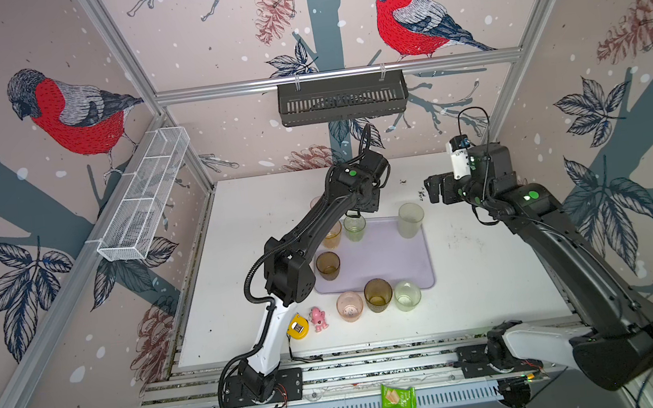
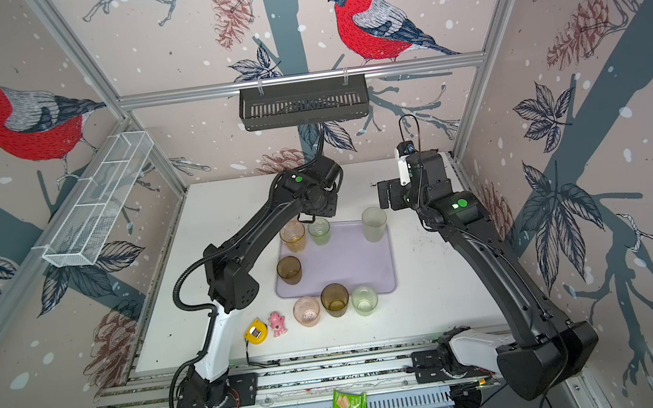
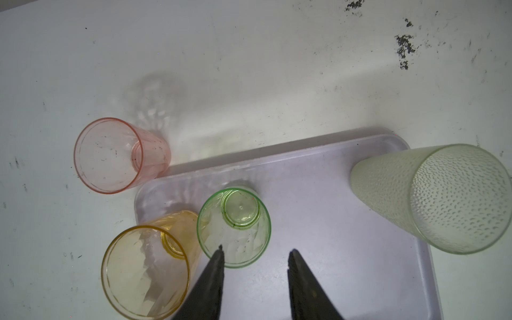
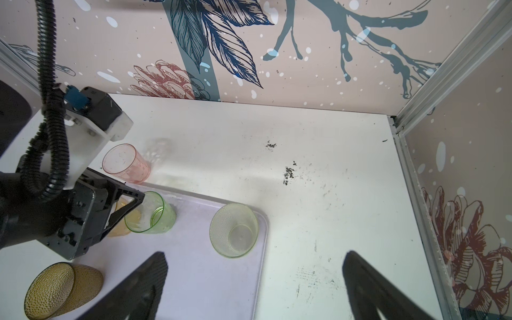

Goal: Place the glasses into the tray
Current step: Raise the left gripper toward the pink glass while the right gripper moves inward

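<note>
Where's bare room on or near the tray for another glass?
Bare: tray middle and right half, bordered by frosted glass, left brown glass and the near row of glasses. Also table right of it. Crowded: far-left corner, where left pincer hangs over green glass beside amber glass.

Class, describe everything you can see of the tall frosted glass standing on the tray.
The tall frosted glass is a translucent whitish-green tumbler with a dimpled wall, seemingly plastic, tapering to a narrower base. It stands upright, mouth up and empty, in the far right corner of the lavender tray. Only the tray touches it.
</note>
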`<state>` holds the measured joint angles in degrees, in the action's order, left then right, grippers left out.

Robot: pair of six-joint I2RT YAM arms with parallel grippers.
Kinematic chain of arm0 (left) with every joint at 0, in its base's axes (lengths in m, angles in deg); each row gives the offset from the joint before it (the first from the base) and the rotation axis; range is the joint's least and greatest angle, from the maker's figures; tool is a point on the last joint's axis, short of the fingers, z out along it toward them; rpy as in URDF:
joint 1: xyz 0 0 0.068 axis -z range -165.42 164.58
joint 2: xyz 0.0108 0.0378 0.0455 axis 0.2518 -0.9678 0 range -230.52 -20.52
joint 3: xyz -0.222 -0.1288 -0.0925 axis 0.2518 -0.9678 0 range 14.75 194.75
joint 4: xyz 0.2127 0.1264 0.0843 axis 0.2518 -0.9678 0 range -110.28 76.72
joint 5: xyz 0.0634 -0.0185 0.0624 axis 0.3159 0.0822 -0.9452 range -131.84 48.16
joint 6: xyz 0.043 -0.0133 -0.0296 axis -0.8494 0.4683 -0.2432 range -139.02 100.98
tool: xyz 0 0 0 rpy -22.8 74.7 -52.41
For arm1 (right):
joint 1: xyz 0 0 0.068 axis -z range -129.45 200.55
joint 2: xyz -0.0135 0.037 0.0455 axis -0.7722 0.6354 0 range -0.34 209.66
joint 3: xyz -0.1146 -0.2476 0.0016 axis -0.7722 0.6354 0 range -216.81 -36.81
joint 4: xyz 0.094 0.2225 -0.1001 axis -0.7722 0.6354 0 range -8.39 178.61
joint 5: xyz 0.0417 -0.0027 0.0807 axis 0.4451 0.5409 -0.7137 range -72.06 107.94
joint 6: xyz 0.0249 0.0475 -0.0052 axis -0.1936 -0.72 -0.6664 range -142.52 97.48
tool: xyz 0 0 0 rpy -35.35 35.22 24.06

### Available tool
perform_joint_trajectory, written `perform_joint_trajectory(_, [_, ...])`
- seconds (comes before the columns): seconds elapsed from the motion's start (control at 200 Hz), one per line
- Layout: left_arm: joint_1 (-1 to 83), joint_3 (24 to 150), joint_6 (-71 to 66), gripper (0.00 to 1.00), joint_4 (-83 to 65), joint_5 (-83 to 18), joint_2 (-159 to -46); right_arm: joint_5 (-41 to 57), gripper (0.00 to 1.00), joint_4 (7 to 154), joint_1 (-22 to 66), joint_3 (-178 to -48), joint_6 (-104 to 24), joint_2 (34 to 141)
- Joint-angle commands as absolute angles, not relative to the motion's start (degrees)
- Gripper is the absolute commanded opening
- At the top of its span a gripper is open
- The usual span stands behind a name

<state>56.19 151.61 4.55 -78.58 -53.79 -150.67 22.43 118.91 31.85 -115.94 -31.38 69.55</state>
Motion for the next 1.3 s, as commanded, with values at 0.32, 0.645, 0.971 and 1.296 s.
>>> perform_joint_trajectory(0.32, [51.5, 154.1, 5.5, 0.43, -78.5, -50.4, -147.2, 20.9, 1.00, 116.6, 31.8, -114.7, -31.5, 70.5])
perform_joint_trajectory(0.645, [48.4, 155.9, 5.8, 0.50, -77.3, -47.8, -147.8, 16.2, 1.00, 115.2, 31.8, -113.0, -31.5, 71.2])
perform_joint_trajectory(0.971, [45.9, 156.3, 5.6, 0.61, -76.6, -47.2, -149.0, 13.0, 1.00, 113.2, 31.1, -114.0, -32.5, 74.1])
perform_joint_trajectory(1.296, [43.3, 156.6, 5.8, 0.69, -74.0, -46.6, -151.0, 11.6, 1.00, 111.4, 28.7, -112.5, -33.7, 74.4])
